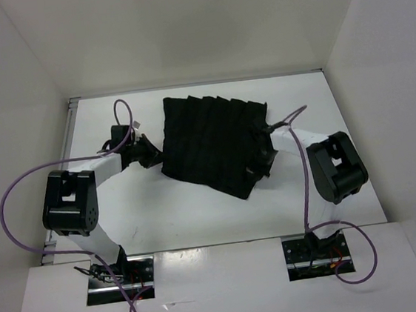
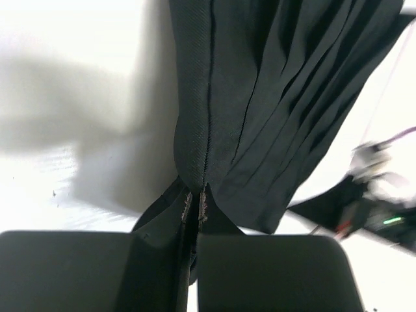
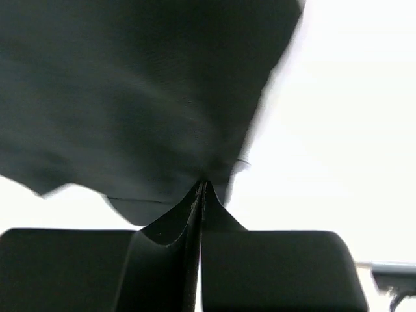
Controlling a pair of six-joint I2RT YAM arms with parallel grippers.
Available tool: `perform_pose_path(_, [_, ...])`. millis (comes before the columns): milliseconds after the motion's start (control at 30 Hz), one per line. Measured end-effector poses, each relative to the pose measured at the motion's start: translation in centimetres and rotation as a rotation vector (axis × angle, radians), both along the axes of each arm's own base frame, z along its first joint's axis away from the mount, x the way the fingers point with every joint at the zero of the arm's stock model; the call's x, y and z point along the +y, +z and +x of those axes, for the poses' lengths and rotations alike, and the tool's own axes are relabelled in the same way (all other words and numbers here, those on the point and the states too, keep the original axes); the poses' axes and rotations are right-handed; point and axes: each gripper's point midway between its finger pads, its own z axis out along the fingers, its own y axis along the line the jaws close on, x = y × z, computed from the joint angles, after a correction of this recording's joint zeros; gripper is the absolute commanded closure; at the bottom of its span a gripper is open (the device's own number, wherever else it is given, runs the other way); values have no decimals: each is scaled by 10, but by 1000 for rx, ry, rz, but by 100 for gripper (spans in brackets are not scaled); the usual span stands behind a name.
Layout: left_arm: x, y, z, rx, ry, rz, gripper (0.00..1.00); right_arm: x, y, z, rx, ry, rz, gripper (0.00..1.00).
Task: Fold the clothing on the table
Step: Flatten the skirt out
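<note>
The black pleated clothing (image 1: 210, 141) lies spread on the white table (image 1: 162, 213), slanted, with its pleats running front to back. My left gripper (image 1: 154, 156) is at its left edge. In the left wrist view this gripper (image 2: 195, 198) is shut on a fold of the clothing (image 2: 273, 84). My right gripper (image 1: 263, 159) is at the garment's right edge. In the right wrist view that gripper (image 3: 202, 188) is shut, pinching the hem of the clothing (image 3: 143, 91), which looks blurred and a little raised.
White walls (image 1: 22, 86) enclose the table on three sides. Purple cables (image 1: 18, 187) loop from both arms. The right arm's dark elbow block (image 1: 336, 166) stands right of the garment, the left arm's block (image 1: 69, 202) at the front left.
</note>
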Motion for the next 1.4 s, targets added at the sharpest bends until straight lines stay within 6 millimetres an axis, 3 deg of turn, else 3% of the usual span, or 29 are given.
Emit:
perform_pose_path(167, [-14,-21,-19,41,-48,-29,100,-36,49,98,-331,-59,-243,100])
perform_pose_path(267, [-28,-35,-29,72,-94,-54,100,-59,67,121,-430,-82,-367,100])
perform_pose_path(300, [-31,-38,-32,83,-103,-61,100,-65,68,123,-439,-80,-401,95])
perform_pose_path(333, [-34,-40,-34,93,-112,-66,100,-70,68,123,-442,-73,-425,64])
perform_pose_path(467, [-39,-41,-40,106,-124,-74,100,-67,67,117,-427,-13,-405,48])
perform_pose_path(567, [-38,-37,-40,100,-121,-74,100,-60,57,98,-384,26,-345,45])
perform_pose_path(700, [-38,-29,-40,78,-120,-77,100,-62,38,61,-292,55,-320,45])
perform_pose_path(833, [-38,-28,-40,78,-118,-75,100,-64,24,40,-224,72,-310,45])
perform_pose_path(1233, [-33,-29,-38,81,-103,-74,100,-58,-2,-6,-77,102,-233,45])
perform_pose_path(1400, [-25,-28,-33,81,-80,-77,100,-56,-6,-9,-56,102,-222,54])
